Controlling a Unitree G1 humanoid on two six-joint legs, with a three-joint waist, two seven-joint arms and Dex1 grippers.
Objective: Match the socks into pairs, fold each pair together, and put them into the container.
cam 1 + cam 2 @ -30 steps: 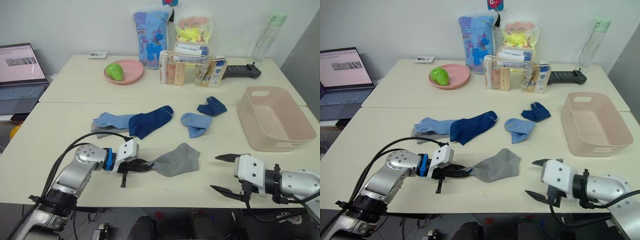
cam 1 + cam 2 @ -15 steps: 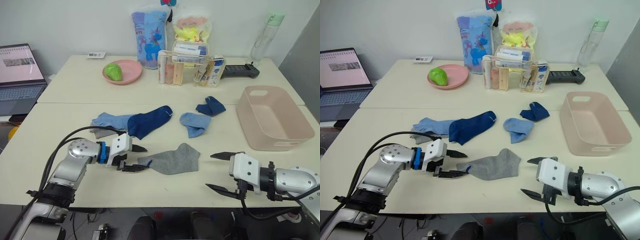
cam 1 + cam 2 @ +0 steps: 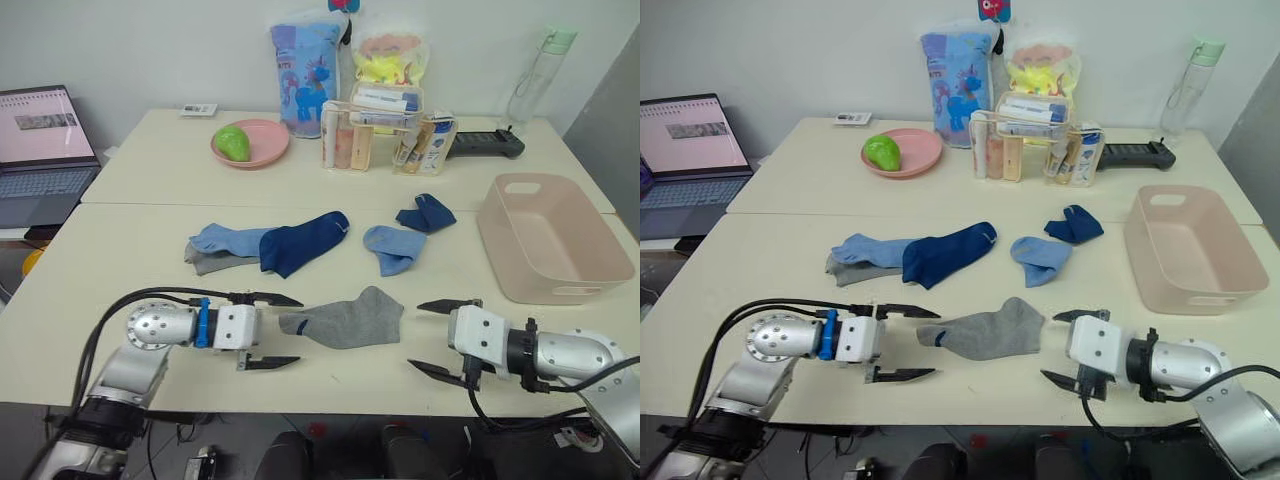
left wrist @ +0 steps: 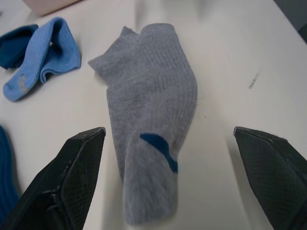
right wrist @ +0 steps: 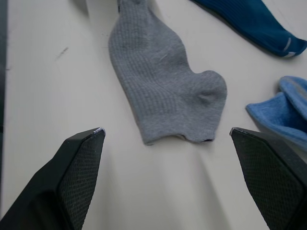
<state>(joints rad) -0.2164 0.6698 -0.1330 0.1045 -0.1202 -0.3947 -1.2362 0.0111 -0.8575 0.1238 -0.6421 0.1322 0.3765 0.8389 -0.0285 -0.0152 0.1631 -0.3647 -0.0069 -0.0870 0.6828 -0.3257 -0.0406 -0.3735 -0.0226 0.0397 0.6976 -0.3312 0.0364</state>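
One grey sock point(image 3: 345, 318) lies flat near the table's front edge, between my two grippers. My left gripper point(image 3: 298, 330) stands open at the sock's left end, its fingers point(image 4: 72, 177) on either side and apart from it. Just right of the sock, my right gripper point(image 3: 415, 335) is open and holds nothing. Farther back lie a light blue sock point(image 3: 225, 239), a navy sock point(image 3: 300, 240) overlapping it, and a second grey sock point(image 3: 203, 263) partly under them. A folded light blue sock point(image 3: 390, 246) and a navy sock point(image 3: 425, 213) lie to the right. The container point(image 3: 604, 248) stands at the right, with nothing in it.
At the back stand a pink plate point(image 3: 268, 148) with a green fruit, a clear organizer point(image 3: 385, 130) of tubes, two printed bags, a bottle point(image 3: 535, 75) and a black device point(image 3: 485, 145). A laptop point(image 3: 40, 140) sits at the far left.
My left gripper has opened and let go of the grey sock's end. The sock now lies loose. My right gripper has edged toward the sock.
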